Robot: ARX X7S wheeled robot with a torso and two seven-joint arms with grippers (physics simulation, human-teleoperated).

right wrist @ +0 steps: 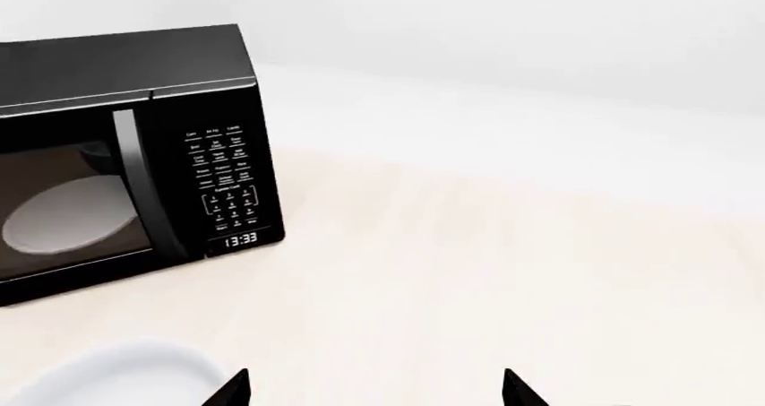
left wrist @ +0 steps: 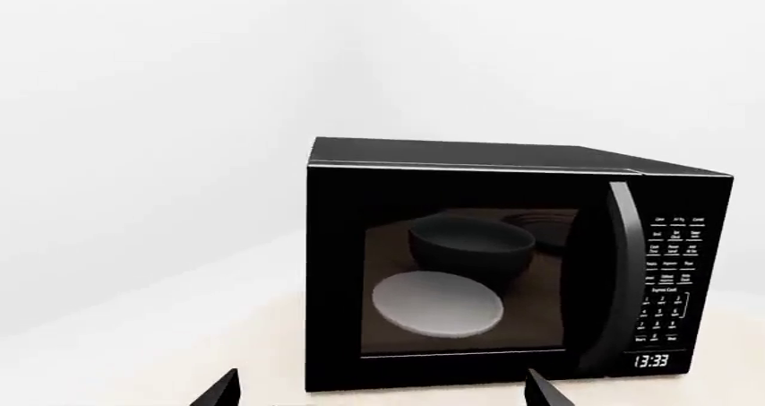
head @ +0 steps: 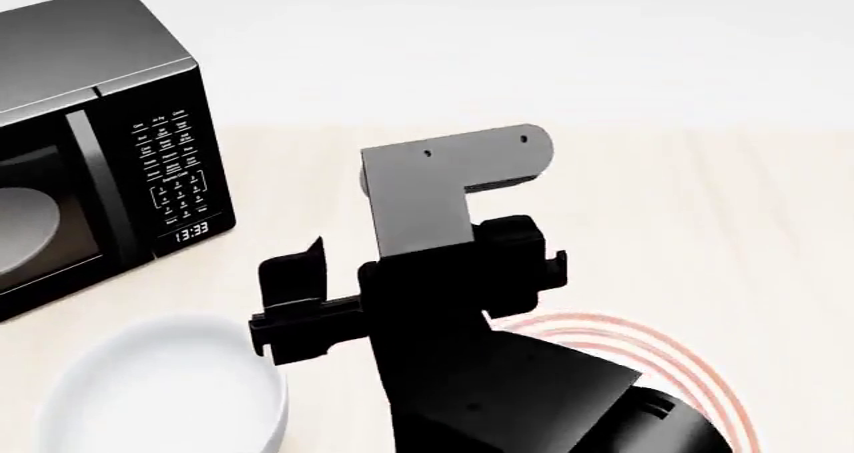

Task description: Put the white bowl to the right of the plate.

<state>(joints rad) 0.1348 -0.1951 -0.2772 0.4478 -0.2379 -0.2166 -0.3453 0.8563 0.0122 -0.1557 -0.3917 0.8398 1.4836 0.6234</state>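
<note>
Sitting upright, white bowl point(head: 160, 393)

There's a black microwave point(head: 100, 143) sitting on the pale wood-look tabletop point(head: 694, 213), door shut, with its keypad and a clock point(head: 191, 232) reading 13:33 on the panel beside the door handle. Through the dark glass you can see a pale round disc point(left wrist: 438, 304) lying inside. Behind it all is just a plain white wall point(right wrist: 502, 30).

Bare pale wooden desk point(head: 747, 233) lay open right of the red-ringed flat plate point(head: 694, 378); the boxy black microwave point(head: 100, 143) blocked the far left.
</note>
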